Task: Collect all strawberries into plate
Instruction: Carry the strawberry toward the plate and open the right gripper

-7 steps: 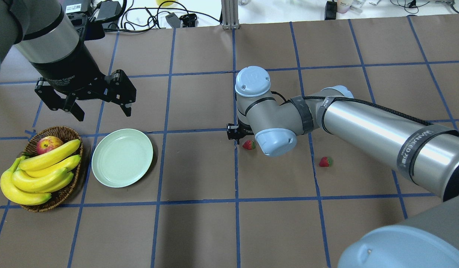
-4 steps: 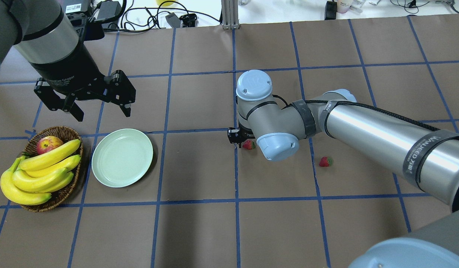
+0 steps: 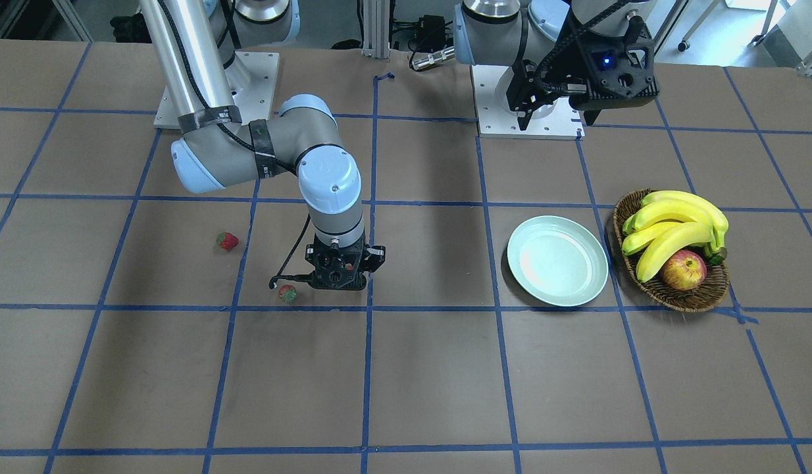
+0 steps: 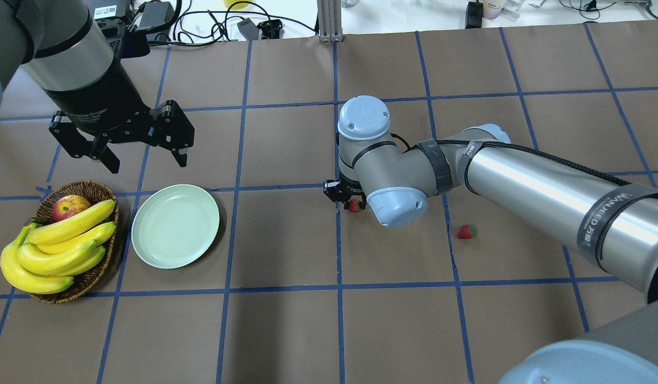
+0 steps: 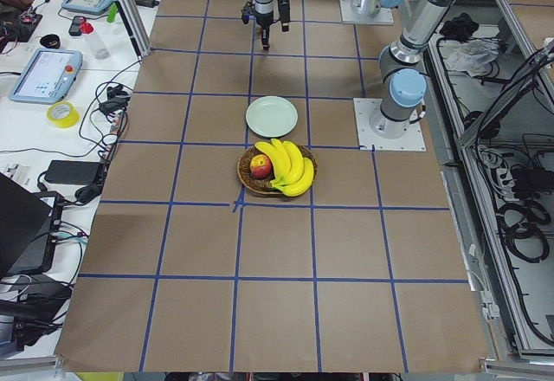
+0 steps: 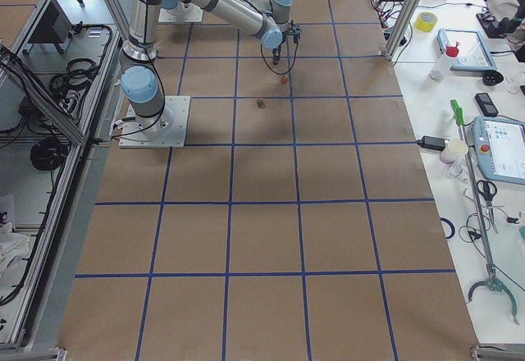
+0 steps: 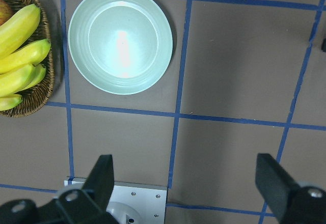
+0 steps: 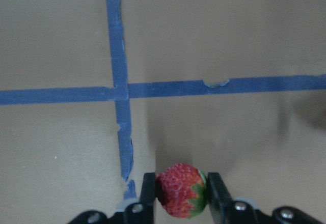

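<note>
Strawberry point(image 8: 178, 196), small, red, green-capped, sits pinched by my right gripper point(image 8: 181, 179) at the middle of the brown table point(image 4: 286, 240), well apart from the round, glossy mint-green plate point(image 4: 175, 226). My left gripper point(image 4: 147, 162) hangs spread wide near that plate, holding nothing.

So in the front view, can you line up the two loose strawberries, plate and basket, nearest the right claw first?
1. Near strawberry, beside the right claw.
2. Far strawberry, further out that side.
3. Plate, on the opposite side.
4. Basket, just past the plate.
</note>
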Robot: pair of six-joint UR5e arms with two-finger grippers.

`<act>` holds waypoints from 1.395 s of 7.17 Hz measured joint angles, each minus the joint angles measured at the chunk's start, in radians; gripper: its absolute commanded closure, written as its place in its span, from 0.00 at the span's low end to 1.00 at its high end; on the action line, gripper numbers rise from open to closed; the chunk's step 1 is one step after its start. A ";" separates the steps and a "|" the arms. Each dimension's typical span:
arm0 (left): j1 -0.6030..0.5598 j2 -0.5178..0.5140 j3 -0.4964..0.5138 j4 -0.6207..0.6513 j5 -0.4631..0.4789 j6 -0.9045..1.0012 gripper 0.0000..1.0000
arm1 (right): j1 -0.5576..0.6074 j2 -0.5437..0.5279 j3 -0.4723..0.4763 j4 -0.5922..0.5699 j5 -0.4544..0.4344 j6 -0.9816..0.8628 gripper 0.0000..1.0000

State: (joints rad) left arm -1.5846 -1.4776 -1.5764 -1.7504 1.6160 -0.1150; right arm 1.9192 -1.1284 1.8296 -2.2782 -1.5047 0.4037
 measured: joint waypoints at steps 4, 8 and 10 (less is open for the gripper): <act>0.000 0.001 0.000 0.000 0.002 0.000 0.00 | 0.067 0.005 -0.107 0.003 0.155 0.138 0.73; 0.000 -0.006 -0.003 0.004 -0.001 0.000 0.00 | 0.150 0.085 -0.146 -0.042 0.233 0.161 0.09; 0.000 -0.008 -0.004 0.009 -0.001 -0.001 0.00 | 0.162 0.090 -0.143 -0.038 0.219 0.161 0.00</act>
State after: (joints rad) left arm -1.5846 -1.4859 -1.5800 -1.7417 1.6150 -0.1159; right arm 2.0811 -1.0383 1.6862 -2.3159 -1.2861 0.5649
